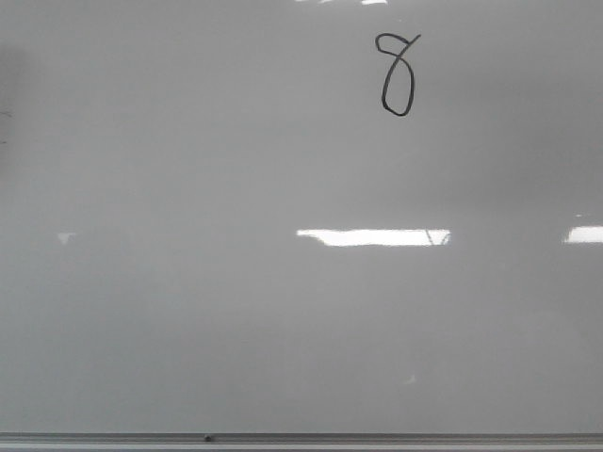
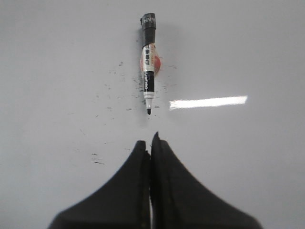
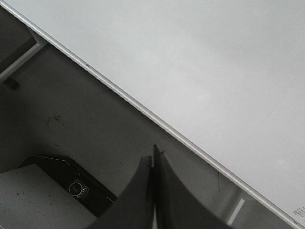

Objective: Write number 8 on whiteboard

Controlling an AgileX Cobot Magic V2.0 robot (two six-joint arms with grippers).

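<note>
Only the front view shows the number 8 (image 1: pixel 398 74), drawn high on the whiteboard (image 1: pixel 188 311). The left wrist view alone shows a marker (image 2: pixel 148 67) lying beyond the left gripper (image 2: pixel 151 141), pressed together empty. The right gripper (image 3: pixel 153 155) is likewise closed beside the board's rail (image 3: pixel 143 110).

The number 8 (image 1: pixel 398 74) sits high up on the whiteboard (image 1: pixel 188 311), a bit right of the middle. The metal rail (image 1: pixel 377 439) runs along the bottom edge of the board, far below the 8. In the left wrist view, a marker (image 2: pixel 148 64) lies on a flat surface (image 2: pixel 57 71), with its tip pointing at the left gripper (image 2: pixel 151 143). The tip is near the gripper but not touching it. In the right wrist view, the right gripper (image 3: pixel 153 160) hangs just off the whiteboard's edge.
</note>
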